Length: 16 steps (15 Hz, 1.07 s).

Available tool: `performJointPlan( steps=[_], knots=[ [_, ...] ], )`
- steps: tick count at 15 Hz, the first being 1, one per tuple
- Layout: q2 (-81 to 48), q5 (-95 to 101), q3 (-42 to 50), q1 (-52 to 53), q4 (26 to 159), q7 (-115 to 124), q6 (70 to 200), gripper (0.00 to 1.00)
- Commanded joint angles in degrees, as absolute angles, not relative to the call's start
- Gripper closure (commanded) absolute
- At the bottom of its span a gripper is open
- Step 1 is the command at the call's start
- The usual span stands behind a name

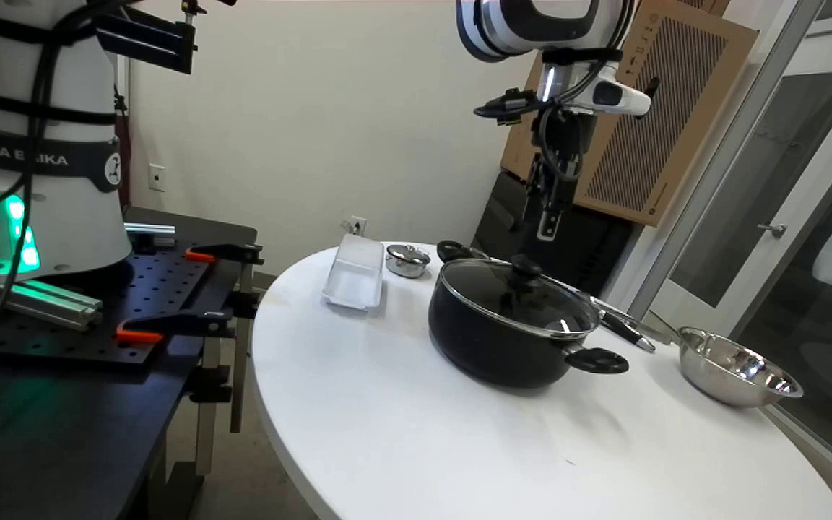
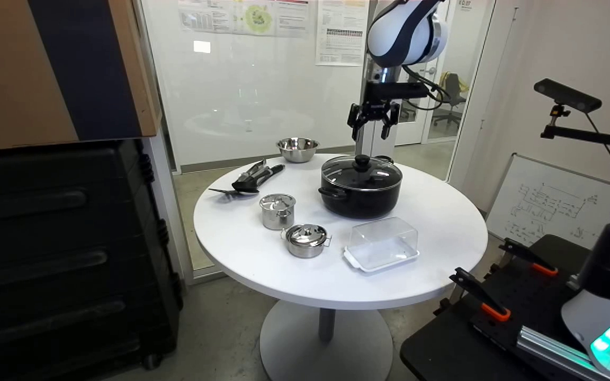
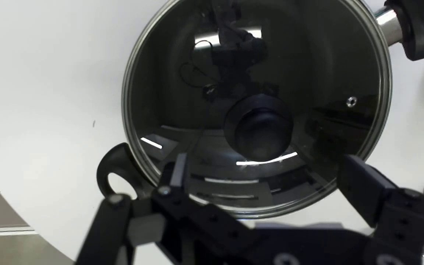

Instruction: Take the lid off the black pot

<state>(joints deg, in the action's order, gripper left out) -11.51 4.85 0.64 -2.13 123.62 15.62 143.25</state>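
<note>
Ok so your lid [image 2: 364, 179] is sitting on the pot [image 2: 361, 203], covering the whole top, with its black knob [image 2: 361, 161] poking up in the middle. Pretty level, as far as I can see. Your gripper [image 2: 371, 135] is up above the pot with its fingers [image 3: 363, 189] spread wide and just air between them, and both exterior views show a gap between it and the knob. In the wrist view you get the knob sideways between the two fingers, though a bit farther up the frame than their tips. A handle [image 3: 120, 161] sticks out at the pot's rim near the finger on the left there, and its twin is across the pot, up at the top right.

As for the rest of your table [image 2: 442, 222], going by an exterior view: the clear box [image 2: 383, 246] with a white base is in front of the pot, the small shiny pan [image 2: 306, 246] is to the pot's front left, and the canister [image 2: 277, 214] is left of the pot. Your utensils [image 2: 252, 182] lie bunched up mostly farther out on that same side. The bowl [image 2: 297, 152] is behind the pot and off to the left, well apart from it.
</note>
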Motion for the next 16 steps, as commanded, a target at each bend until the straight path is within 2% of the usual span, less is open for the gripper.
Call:
performJointPlan(
  steps=[1,12,13,14,16],
  knots=[
    [-14.78,0.88,1.20,-2.17,119.94,12.31,141.47,0.00],
    [-18.91,-0.90,1.71,-2.08,118.39,11.74,141.41,0.01],
    [-19.17,-0.87,1.74,-2.05,118.22,11.81,141.32,0.13],
    [-19.42,-0.90,1.72,-2.04,118.06,11.80,141.34,0.15],
    [-19.85,-0.81,1.72,-1.94,117.88,11.87,141.41,0.31]
  ],
)
